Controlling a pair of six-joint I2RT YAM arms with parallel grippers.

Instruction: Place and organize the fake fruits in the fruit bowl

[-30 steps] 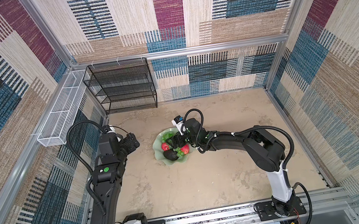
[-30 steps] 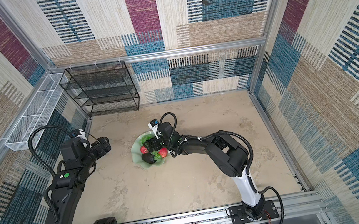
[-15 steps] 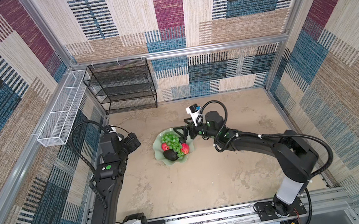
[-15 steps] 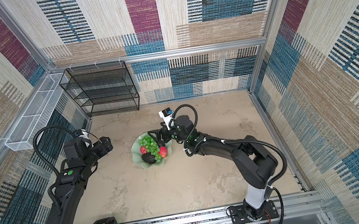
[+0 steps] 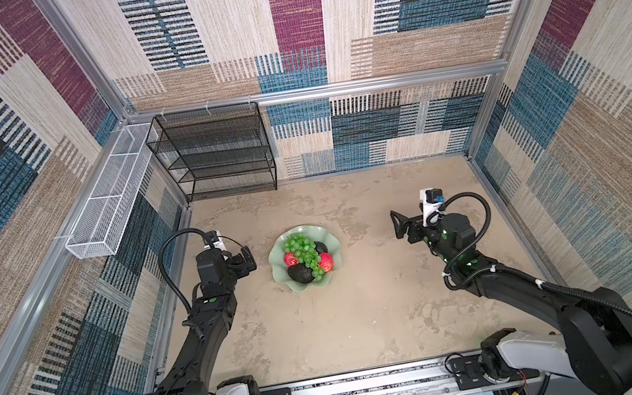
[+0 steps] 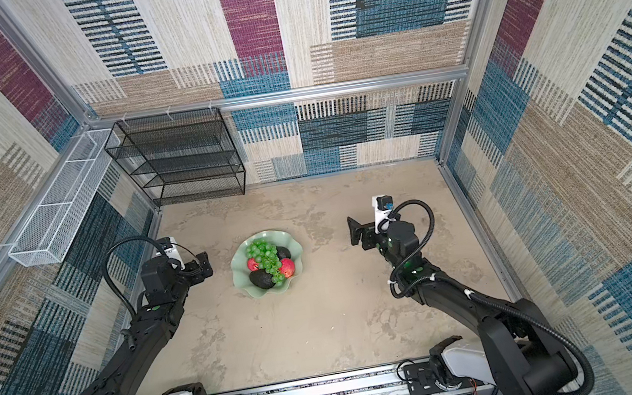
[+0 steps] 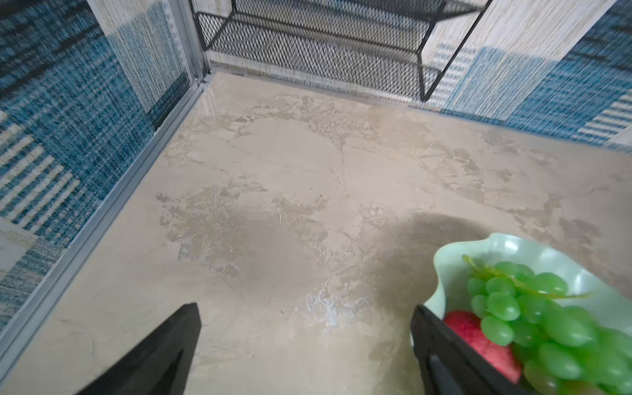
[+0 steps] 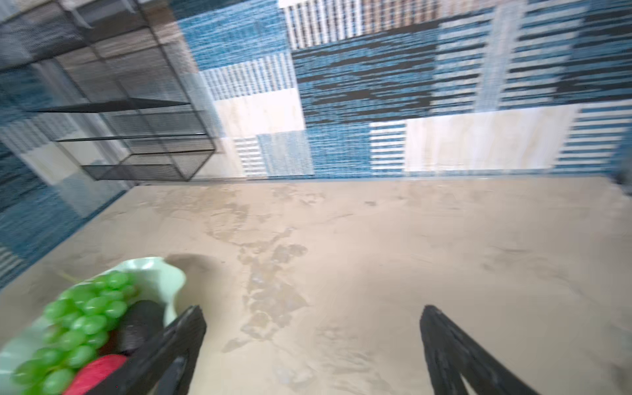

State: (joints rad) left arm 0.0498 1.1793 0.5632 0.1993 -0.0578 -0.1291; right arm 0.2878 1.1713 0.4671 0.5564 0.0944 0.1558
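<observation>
Evidently every fruit sat inside the fruit bowl (image 5: 306,287), which stood on the tabletop (image 5: 365,317) between the two arms, closer to the left one. The grapes (image 5: 306,252) lay lengthwise across the middle, draped over the rest. An apple (image 5: 290,258) showed on one side of the bunch and another apple (image 5: 326,262) on the other. A dark avocado (image 5: 300,273) rested against the near rim, and a second avocado (image 5: 320,246) peeked out beside the grapes. No fruit was visible on the bare tabletop, so the placing looked finished.

The left gripper (image 5: 248,259) hovered just beside the bowl's rim, its jaws spread wide and holding nothing. In its wrist view only bare tabletop lay between the fingers. The right gripper (image 5: 396,226) was well apart from the bowl on the opposite side, likewise spread wide and empty.

As imitation fruit, the pieces were probably light and fairly stiff. The grapes would likely be the awkward one: a loose, floppy cluster best pinched across its thick middle or at the stem end. The apples, smooth and round, would tend to roll or squirt out, so a grip across the widest part seemed safest. The bumpy avocados should offer better friction, taken across the short axis. The glossy bowl looked slippery and could slide if nudged at its wavy rim.
</observation>
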